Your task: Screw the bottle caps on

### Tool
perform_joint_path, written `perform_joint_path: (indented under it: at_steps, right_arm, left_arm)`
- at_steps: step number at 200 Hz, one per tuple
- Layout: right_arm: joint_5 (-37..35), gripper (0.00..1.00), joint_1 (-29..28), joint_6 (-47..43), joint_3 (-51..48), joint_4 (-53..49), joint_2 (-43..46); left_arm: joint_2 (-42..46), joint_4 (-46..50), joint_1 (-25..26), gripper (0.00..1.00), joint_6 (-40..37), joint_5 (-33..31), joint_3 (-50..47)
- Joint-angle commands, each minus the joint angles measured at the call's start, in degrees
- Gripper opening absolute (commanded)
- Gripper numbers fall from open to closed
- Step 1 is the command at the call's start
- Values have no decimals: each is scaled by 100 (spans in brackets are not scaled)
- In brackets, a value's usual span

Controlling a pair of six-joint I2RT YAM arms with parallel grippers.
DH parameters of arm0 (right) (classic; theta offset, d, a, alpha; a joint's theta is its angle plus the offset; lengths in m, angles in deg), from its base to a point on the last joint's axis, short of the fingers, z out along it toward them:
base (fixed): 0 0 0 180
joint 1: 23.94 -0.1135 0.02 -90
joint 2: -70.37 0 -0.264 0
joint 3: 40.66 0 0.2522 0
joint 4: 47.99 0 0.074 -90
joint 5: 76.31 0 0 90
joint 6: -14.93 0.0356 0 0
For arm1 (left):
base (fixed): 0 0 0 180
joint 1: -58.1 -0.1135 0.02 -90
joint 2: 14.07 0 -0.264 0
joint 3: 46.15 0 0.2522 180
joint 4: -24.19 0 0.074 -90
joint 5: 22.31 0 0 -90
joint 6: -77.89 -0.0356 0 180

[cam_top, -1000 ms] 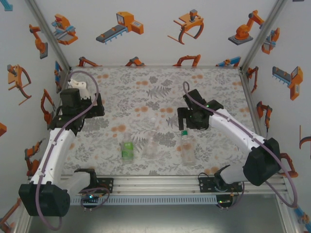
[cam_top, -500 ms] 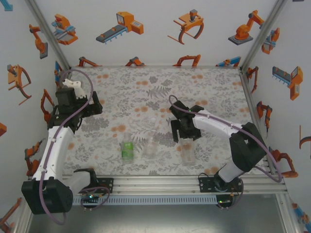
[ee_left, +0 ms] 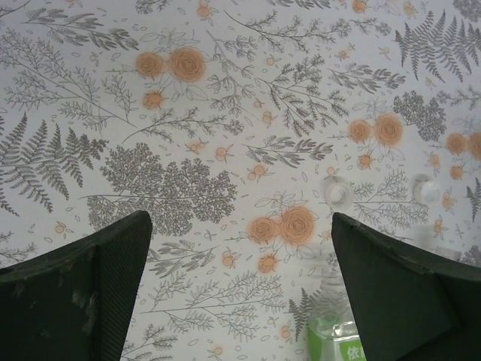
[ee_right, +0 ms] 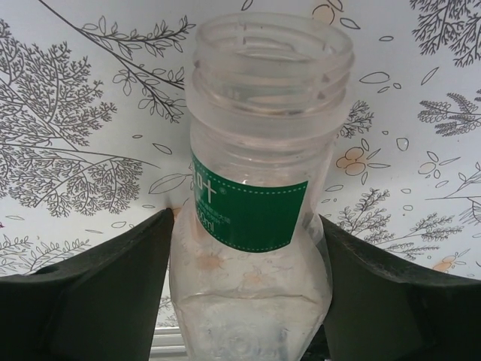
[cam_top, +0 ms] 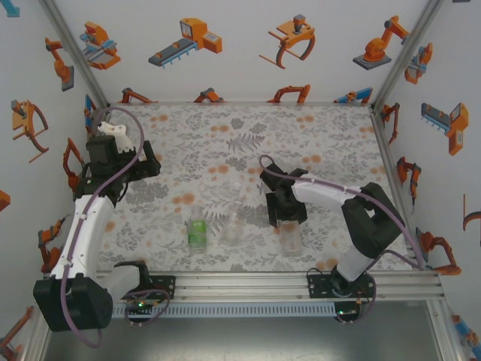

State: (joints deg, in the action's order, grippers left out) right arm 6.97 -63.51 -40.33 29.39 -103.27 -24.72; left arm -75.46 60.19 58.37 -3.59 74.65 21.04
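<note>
The green label (ee_right: 252, 214) round the tall bottle (ee_right: 259, 188) carries white print: I can read "ml" at the end of a number partly turned away, with characters above it that I cannot make out. A second green label on the green bottle (ee_left: 336, 342), at the bottom edge of my left wrist view, shows two white characters.

The tall bottle is clear plastic, its threaded neck open and uncapped, and lies on its side on the mat (cam_top: 225, 143) between the fingers of my right gripper (ee_right: 248, 226). The fingers lie close along both its sides; I cannot tell whether they are clamped on it or only flanking it.

From above I count three bottles in a row near the front edge of the mat: the green bottle on the left, a clear bottle (cam_top: 233, 227) in the middle and the tall bottle on the right. Two caps (ee_left: 337, 192), small, round and pale, lie apart from each other on the mat just beyond the row.

My left gripper (ee_left: 239, 226) hangs released, fingers spread wide above the fern-and-flower print, grasping nothing
</note>
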Motion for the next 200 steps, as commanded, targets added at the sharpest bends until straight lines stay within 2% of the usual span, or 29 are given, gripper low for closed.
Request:
perform_joint_path:
  at_steps: [1, 48, 72, 84, 119, 140, 160, 175, 200]
  right_arm:
    - [-36, 62, -50, 110, -41, -32, 81]
    - [-102, 53, -68, 138, -151, 69, 287]
    - [-142, 50, -77, 133, -207, 95, 506]
    - [-115, 49, -77, 129, -206, 101, 707]
    - [103, 46, -77, -20, -198, 354, 1585]
    - [329, 45, -82, -314, -140, 702, 2170]
    - [623, 45, -77, -688, -30, 1097, 2672]
    - [969, 45, -77, -1044, -37, 1587, 3035]
    - [1465, 43, -79, -1446, -130, 2465, 3559]
  left_arm:
    - [-20, -88, -36, 97, 76, 129, 31]
    - [-29, -227, -19, 97, -74, 701, -38]
    - [-27, -264, 78, 97, -99, 776, -70]
    - [-7, -280, 158, 97, -121, 826, -87]
    - [97, -492, 349, 97, -66, 1491, -27]
    - [227, -1018, 500, 98, 282, 1948, -85]
    - [338, -1906, 658, 98, 624, 2791, -232]
    - [410, -2579, 840, 98, 870, 3119, -332]
    - [501, -2878, 1332, 98, 544, 3443, -253]
